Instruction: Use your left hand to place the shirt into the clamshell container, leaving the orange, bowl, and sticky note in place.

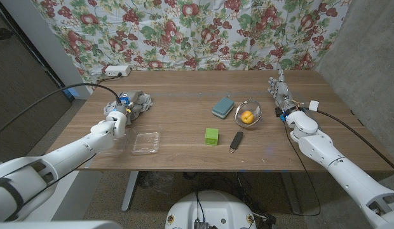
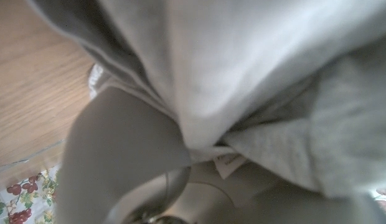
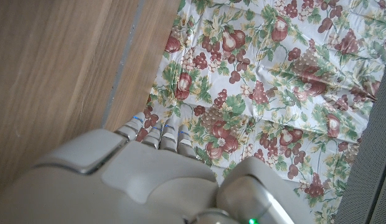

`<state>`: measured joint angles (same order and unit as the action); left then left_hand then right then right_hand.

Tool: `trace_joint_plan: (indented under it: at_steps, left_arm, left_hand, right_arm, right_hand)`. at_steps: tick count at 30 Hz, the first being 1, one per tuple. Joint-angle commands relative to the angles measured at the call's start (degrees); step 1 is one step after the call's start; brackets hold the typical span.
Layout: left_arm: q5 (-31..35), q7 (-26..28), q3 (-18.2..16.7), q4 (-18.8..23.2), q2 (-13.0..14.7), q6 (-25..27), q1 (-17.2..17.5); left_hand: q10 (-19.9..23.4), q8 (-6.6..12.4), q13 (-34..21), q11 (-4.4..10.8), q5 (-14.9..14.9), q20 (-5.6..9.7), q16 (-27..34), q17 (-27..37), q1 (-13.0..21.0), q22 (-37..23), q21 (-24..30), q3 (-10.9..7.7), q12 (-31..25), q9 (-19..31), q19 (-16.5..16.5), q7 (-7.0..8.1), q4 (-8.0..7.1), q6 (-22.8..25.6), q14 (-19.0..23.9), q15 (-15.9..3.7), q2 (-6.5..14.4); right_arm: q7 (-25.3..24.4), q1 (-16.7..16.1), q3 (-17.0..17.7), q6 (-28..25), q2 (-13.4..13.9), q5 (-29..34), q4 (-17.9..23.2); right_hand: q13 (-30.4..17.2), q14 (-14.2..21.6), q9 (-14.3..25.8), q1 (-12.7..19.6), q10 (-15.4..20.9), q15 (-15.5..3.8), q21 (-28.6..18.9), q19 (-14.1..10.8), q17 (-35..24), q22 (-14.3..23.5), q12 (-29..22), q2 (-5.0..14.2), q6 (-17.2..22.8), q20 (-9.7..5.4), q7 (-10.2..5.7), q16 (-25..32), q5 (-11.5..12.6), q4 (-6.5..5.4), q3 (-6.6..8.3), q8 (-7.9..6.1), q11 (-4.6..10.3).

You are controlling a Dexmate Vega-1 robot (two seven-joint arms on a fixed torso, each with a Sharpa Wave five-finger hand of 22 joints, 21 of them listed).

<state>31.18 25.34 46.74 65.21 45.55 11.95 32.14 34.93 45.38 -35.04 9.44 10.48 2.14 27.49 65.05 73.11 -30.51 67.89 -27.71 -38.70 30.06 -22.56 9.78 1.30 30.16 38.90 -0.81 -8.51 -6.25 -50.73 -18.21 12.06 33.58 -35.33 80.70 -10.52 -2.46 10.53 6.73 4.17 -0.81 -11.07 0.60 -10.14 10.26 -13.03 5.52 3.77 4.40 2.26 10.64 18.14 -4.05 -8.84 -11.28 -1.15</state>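
Robot's left hand (image 1: 122, 113) grips a grey shirt (image 1: 140, 102) at the table's (image 1: 184, 152) left.

Nearest, a clear container (image 1: 147, 142) lies just right of that hand. Farther right, an orange (image 1: 247, 117) sits in a bowl (image 1: 248, 112); the right hand (image 1: 281, 92) holds nothing, fingers extended.

On the table (image 1: 184, 86), the shirt (image 1: 138, 102) lies at the left, with the left hand (image 1: 122, 112) on its near side. The container (image 1: 146, 142) sits just in front of them. Right of centre, the orange (image 1: 246, 117) lies in the bowl (image 1: 248, 106), a sponge (image 1: 223, 107) just left of it. The sticky note (image 1: 211, 136) lies nearer, beside a dark object (image 1: 236, 140). The right hand (image 1: 279, 92) is right of the bowl.
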Motion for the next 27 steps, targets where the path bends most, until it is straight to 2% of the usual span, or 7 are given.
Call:
trace_joint_plan:
  at_steps: [1, 27]
  left_arm:
    - [0.89, 3.21, -1.33, 2.39, 0.70, 0.29, 0.50]
    - [3.98, 6.45, -5.25, 12.03, 3.04, 2.43, 3.31]
  left_hand:
    - [2.83, 0.73, -32.19, 2.52, 0.29, 8.38, -0.18, 0.40, 6.78, 0.22, 0.39, -9.11, -1.93, 25.80, 0.60, 0.44, 8.78, 1.04, 9.50, -12.56, 7.23]
    - [4.13, 1.78, -32.59, 2.50, 0.49, 7.95, -1.01, 1.58, 6.85, 1.43, 0.95, -9.73, -3.31, 24.91, 1.48, 0.47, 8.62, 3.94, 10.14, -12.53, 6.72]
  right_arm:
    - [-0.04, -0.22, 0.34, 0.81, -0.09, -0.01, -0.32]
    - [0.50, -1.09, 0.86, 2.51, -0.16, -0.30, -0.77]
  right_hand:
    - [-0.25, -0.23, 0.09, -0.36, 0.66, -0.26, -0.23, 0.37, -0.12, 0.11, 0.15, -0.13, 0.66, 0.14, -0.14, -0.16, 0.01, 0.02, -0.35, 0.22, -0.07]
    - [-0.26, -0.25, 0.09, -0.42, 0.59, -0.40, -0.25, 0.29, -0.12, 0.11, 0.24, -0.09, 0.63, 0.03, -0.09, -0.16, -0.02, 0.04, -0.27, 0.27, 0.02]
